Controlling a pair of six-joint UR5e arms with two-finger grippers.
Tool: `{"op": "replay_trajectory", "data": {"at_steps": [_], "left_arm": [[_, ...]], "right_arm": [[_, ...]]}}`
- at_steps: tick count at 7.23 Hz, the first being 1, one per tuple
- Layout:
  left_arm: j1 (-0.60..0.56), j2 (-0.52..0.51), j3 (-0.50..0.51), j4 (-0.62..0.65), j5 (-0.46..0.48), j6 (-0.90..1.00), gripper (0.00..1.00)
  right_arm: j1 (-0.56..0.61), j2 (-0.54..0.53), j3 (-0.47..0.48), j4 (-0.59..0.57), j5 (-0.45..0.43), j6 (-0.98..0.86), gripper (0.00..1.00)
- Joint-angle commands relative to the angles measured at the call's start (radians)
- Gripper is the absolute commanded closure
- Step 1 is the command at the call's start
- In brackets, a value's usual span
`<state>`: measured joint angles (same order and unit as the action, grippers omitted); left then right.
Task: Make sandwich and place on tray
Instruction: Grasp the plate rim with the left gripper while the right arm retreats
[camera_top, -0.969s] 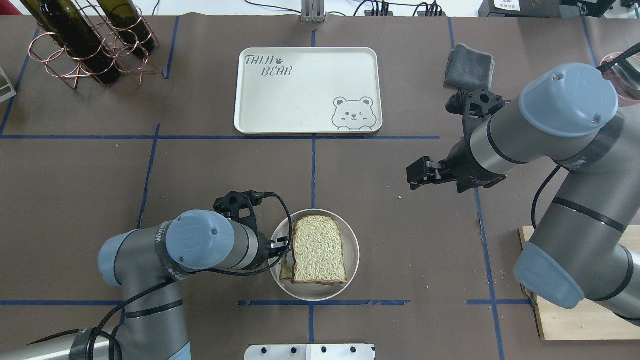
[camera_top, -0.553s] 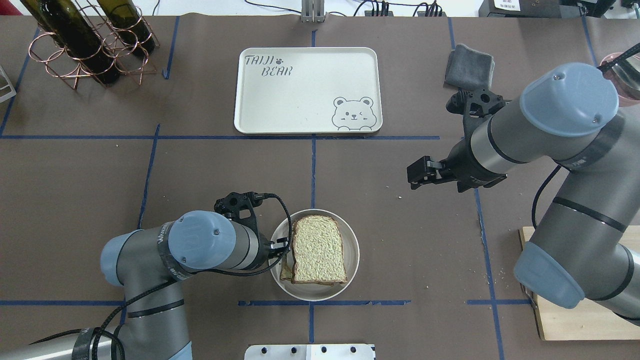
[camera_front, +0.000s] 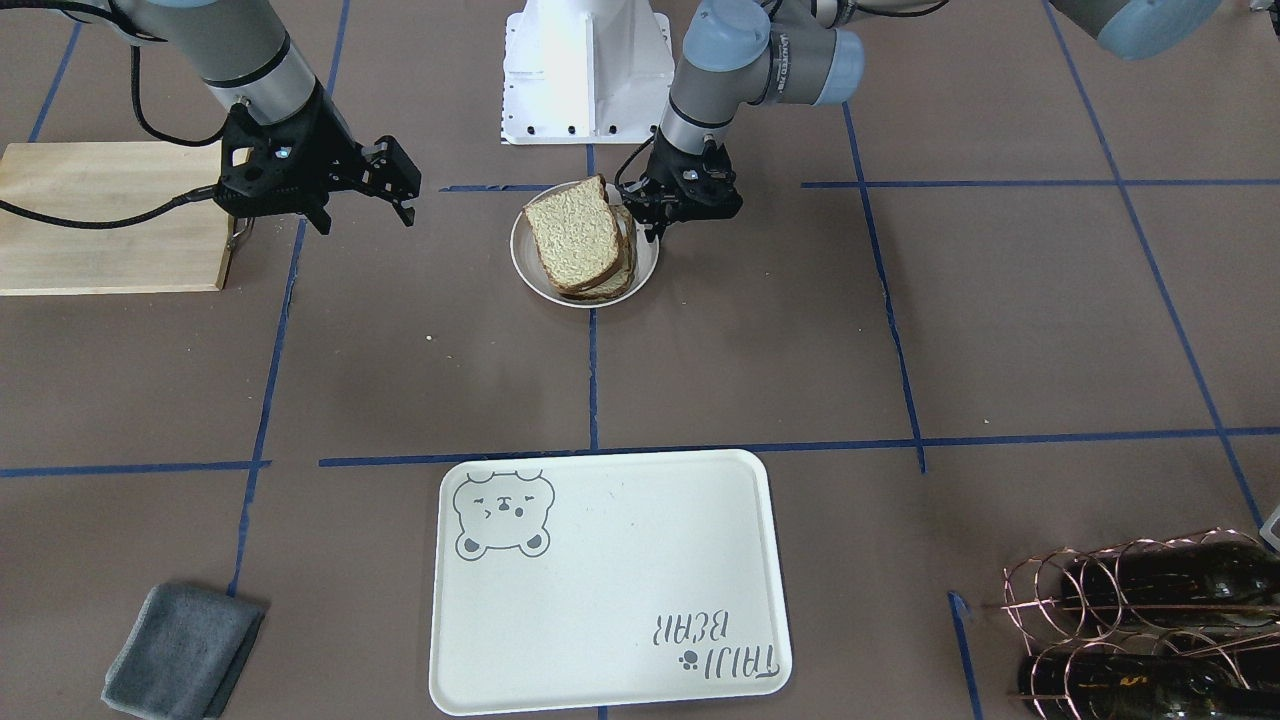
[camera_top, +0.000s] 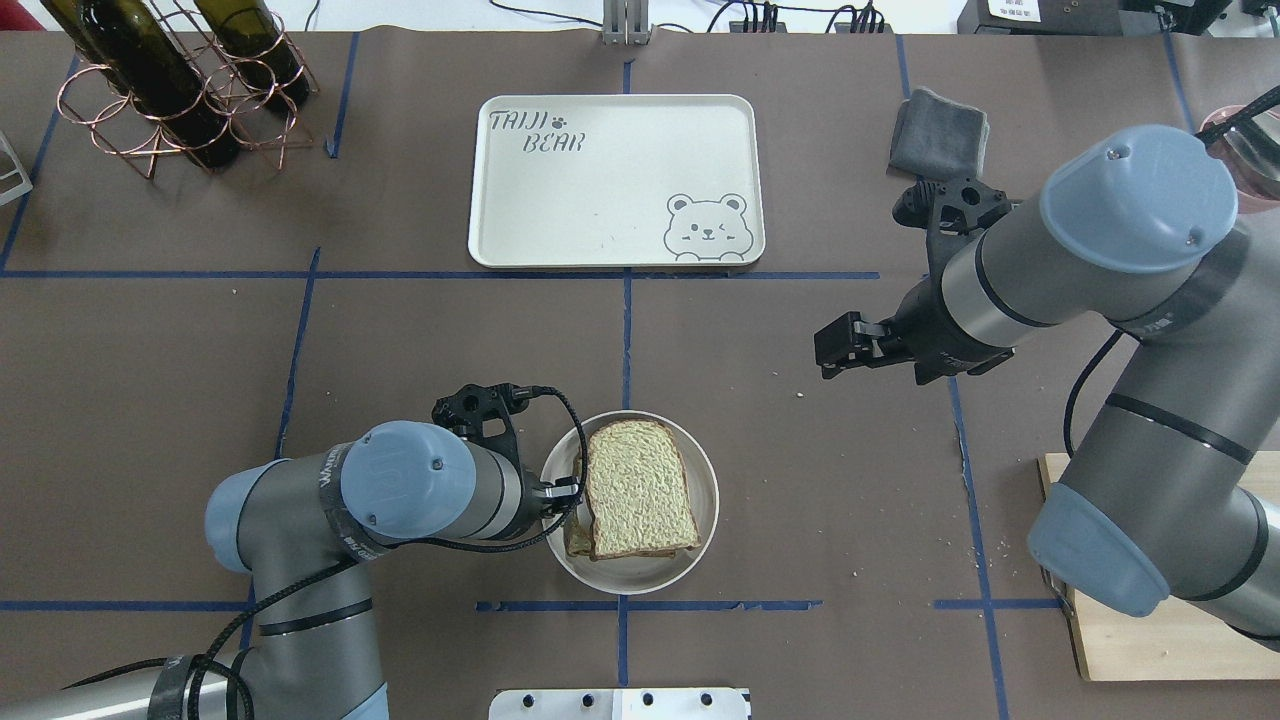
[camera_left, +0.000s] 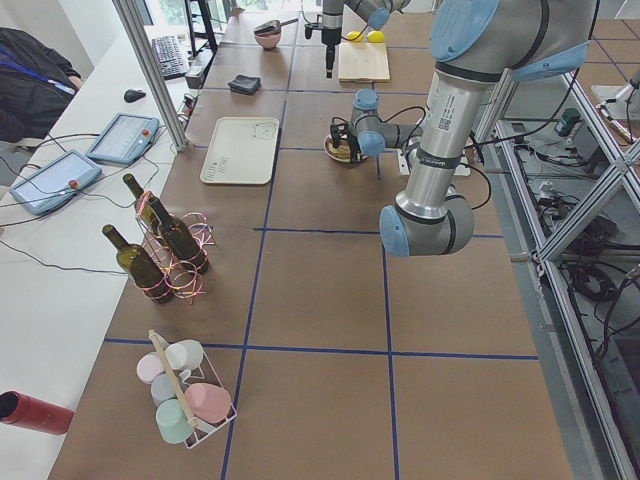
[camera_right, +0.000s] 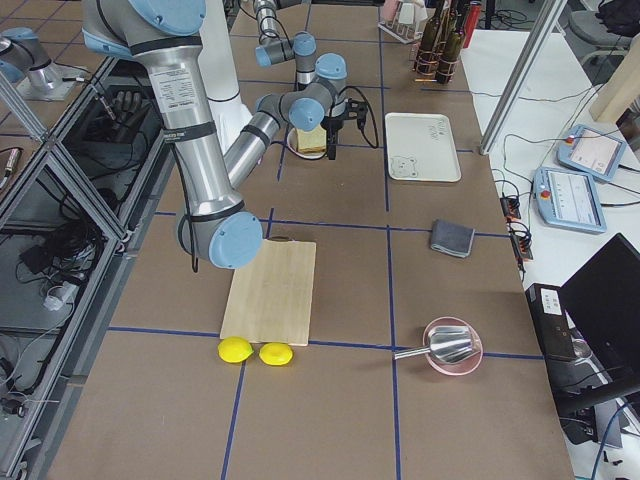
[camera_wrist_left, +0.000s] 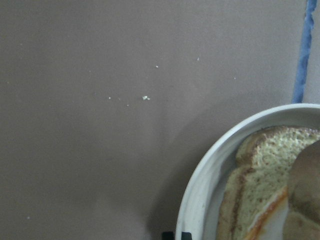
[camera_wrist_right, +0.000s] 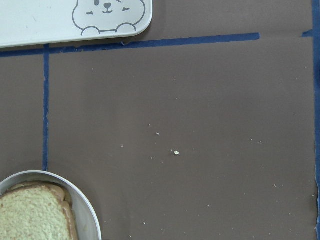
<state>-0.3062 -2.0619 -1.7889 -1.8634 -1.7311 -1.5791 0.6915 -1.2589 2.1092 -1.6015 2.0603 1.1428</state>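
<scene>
Table (camera_top: 400, 330), brown, blue-taped, under tray (camera_top: 600, 180), dish (camera_top: 703, 470)

rough spongy sandwich (camera_top: 638, 487), smooth dish (camera_top: 703, 478) (glazed maybe, hard to tell), matt tray (camera_top: 600, 200) top-centre, papery brown table cover (camera_top: 420, 330)

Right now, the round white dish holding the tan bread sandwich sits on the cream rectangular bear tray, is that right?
No: the round white dish with the tan bread sandwich is over the brown table cover, not on the cream rectangular bear tray, per the overhead view.
</scene>
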Motion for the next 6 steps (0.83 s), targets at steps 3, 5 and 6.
{"op": "replay_trajectory", "data": {"at_steps": [3, 5, 6], "left_arm": [[-0.028, 0.013, -0.099, -0.081, -0.078, -0.002, 1.00], [-0.086, 0.014, -0.092, -0.144, -0.126, -0.060, 1.00], [-0.120, 0.014, -0.086, -0.151, -0.128, -0.102, 1.00]], "right_arm": [[0.019, -0.002, 0.003, 0.000, 0.001, 0.000, 0.00], [0.069, -0.020, 0.012, -0.002, 0.047, -0.005, 0.00], [0.083, -0.064, 0.024, -0.002, 0.057, -0.044, 0.00]]}}
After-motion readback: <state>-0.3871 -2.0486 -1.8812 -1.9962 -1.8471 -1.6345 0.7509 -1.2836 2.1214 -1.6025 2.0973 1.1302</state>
